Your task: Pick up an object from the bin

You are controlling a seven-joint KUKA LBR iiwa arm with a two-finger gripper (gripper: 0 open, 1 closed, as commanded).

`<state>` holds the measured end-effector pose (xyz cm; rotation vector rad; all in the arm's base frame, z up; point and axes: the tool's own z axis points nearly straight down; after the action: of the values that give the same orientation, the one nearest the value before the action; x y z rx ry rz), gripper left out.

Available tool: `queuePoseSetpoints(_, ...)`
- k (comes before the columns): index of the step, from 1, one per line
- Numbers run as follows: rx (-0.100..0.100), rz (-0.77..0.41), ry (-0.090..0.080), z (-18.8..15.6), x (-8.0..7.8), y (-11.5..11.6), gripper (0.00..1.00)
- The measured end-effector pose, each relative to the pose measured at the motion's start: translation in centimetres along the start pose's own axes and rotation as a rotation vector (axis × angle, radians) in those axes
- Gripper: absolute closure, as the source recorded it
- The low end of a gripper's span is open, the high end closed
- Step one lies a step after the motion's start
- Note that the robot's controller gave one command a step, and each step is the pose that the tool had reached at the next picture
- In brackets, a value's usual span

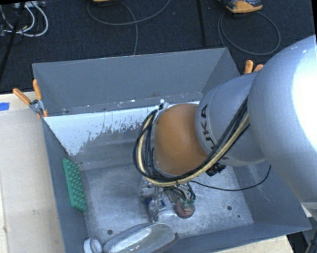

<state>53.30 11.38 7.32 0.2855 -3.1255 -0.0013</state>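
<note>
My gripper point(164, 204) is low over the bin floor, a little right of the middle, just under the arm's orange cover. A small round reddish-brown thing point(186, 209) lies right at the gripper's lower right side; whether it is between the fingers cannot be made out. A clear plastic bottle point(142, 244) with a white cap point(92, 248) lies on its side along the bin's front wall, just below and left of the gripper.
A green studded plate point(74, 184) leans against the bin's left wall. The arm with its orange cover and cables hangs over the right middle of the bin and hides the floor beneath it.
</note>
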Motion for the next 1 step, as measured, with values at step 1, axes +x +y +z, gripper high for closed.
queuePoseSetpoints(1, 0.003, -0.097, -0.01, -17.49, 3.84, -7.35, 1.0)
